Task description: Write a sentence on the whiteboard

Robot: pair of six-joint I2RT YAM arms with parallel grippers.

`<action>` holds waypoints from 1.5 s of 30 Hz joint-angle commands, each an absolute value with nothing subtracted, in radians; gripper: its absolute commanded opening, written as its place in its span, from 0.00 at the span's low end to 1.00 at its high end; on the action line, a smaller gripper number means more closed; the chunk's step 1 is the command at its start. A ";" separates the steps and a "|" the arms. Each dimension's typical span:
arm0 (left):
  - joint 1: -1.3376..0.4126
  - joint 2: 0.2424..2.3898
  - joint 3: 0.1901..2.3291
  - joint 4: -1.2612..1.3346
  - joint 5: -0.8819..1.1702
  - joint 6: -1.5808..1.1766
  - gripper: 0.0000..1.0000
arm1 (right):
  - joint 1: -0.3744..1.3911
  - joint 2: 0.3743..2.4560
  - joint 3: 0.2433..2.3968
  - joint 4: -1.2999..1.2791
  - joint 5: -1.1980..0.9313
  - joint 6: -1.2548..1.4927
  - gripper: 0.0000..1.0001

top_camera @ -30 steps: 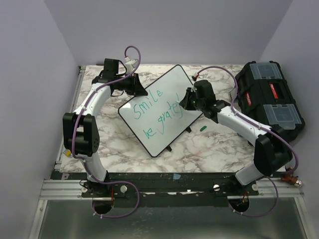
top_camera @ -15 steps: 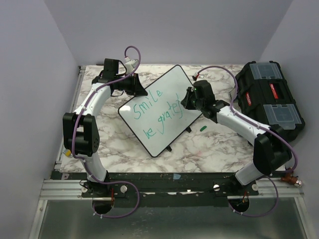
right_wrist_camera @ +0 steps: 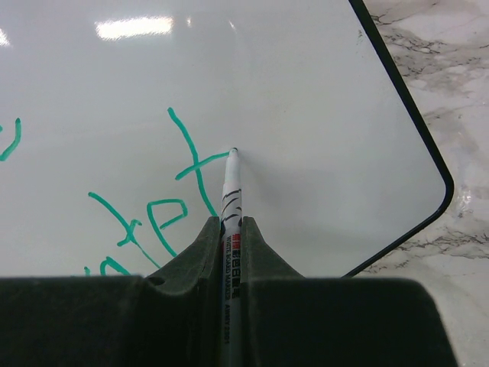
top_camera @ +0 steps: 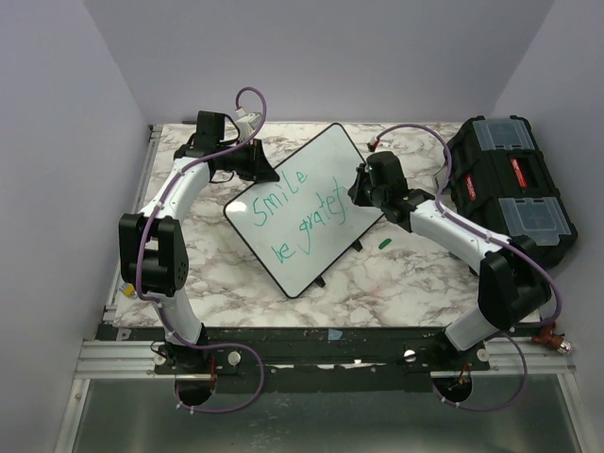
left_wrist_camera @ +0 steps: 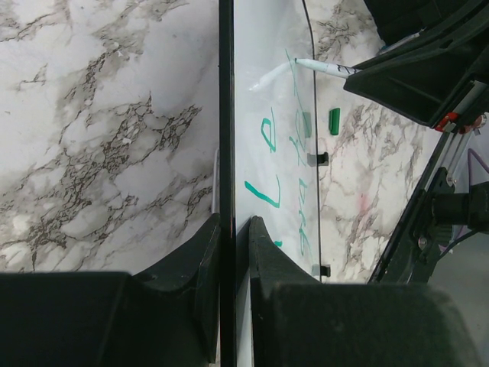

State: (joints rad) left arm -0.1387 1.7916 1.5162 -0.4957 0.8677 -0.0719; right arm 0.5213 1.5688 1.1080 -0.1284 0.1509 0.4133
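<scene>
Whiteboard (top_camera: 326, 156) is the big white thing in the middle of the marble table (top_camera: 377, 278). It is turned so its corners point like a diamond. It has a thin black frame.

A black toolbox (top_camera: 510, 189) sits at the right side of the table, apart from the whiteboard.

The left gripper (top_camera: 260, 170) is at the board's upper left edge. In its own camera, its two fingers (left_wrist_camera: 206, 245) are pinched on the black frame, one on each side.

The right gripper (top_camera: 363, 189) is over the right side of the board. Its fingers (right_wrist_camera: 256, 245) are squeezed shut on a marker (right_wrist_camera: 229, 191). The marker is white with black marks and sticks out past the fingers. Its tip touches the white face, right at the end of a green cross stroke.

The sentence (top_camera: 297, 212) is in thin green letters in two wobbly lines. The top line says "Smile". The lower line says "be" and then about "gratef".

A little green cap (top_camera: 384, 243) lies on the table just beside the board's right corner.
</scene>
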 commanded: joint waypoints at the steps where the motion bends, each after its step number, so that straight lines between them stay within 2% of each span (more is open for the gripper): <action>1: -0.145 1.770 1.527 -0.457 0.832 0.038 0.00 | 0.518 1.546 1.120 -0.149 0.178 0.399 0.01; 10: -0.144 1.765 1.524 -0.456 0.838 0.040 0.00 | 0.503 1.506 1.145 -0.152 0.175 0.406 0.01; 30: -0.145 1.756 1.512 -0.455 0.831 0.044 0.00 | 0.468 1.588 1.161 -0.141 0.107 0.415 0.01; 45: -0.144 1.754 1.509 -0.451 0.840 0.051 0.00 | 0.465 1.559 1.051 -0.149 0.071 0.423 0.01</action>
